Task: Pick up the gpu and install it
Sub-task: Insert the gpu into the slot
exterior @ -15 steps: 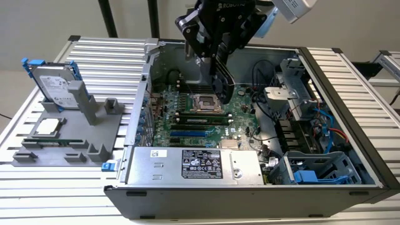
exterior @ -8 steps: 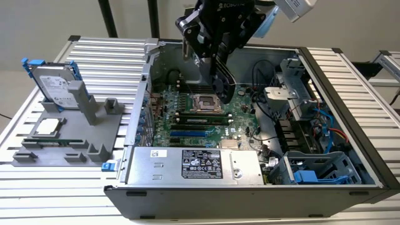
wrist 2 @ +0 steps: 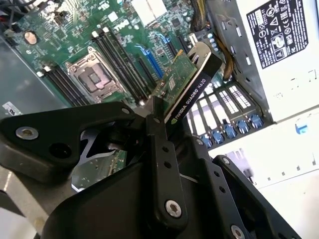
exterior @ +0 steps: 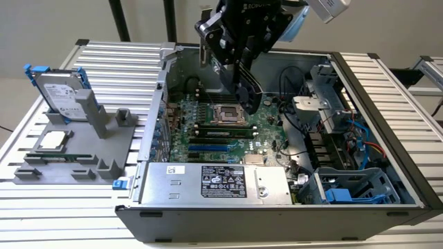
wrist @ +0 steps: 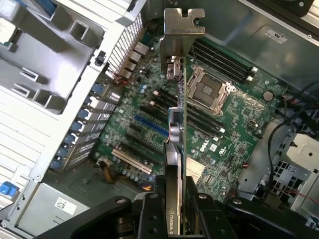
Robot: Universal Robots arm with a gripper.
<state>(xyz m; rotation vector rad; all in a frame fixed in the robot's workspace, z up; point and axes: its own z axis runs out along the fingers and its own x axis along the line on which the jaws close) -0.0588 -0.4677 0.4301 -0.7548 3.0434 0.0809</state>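
1. The gripper (exterior: 239, 59) is closed on the gpu (exterior: 247, 93). In the second wrist view its black fingers (wrist 2: 158, 149) press the two flat faces of the card near the middle of its length.
2. The card is held in the air, inside the open computer case (exterior: 277, 228) and above the green motherboard (exterior: 229, 137). It does not sit in any slot.
3. In the exterior view the long axis of the card runs steeply down through the gripper, a little tilted. Its lower end hangs near the processor socket (exterior: 227, 114).
4. The silver bracket (wrist: 183, 27) is at one end of the card.
5. In the first wrist view the card is seen on its edge, as a thin line. The blue slot (wrist: 152, 128) lies on the board to one side of this line.
6. The black cooler (wrist 2: 195, 84) covers one face, and the green board side is the other face.
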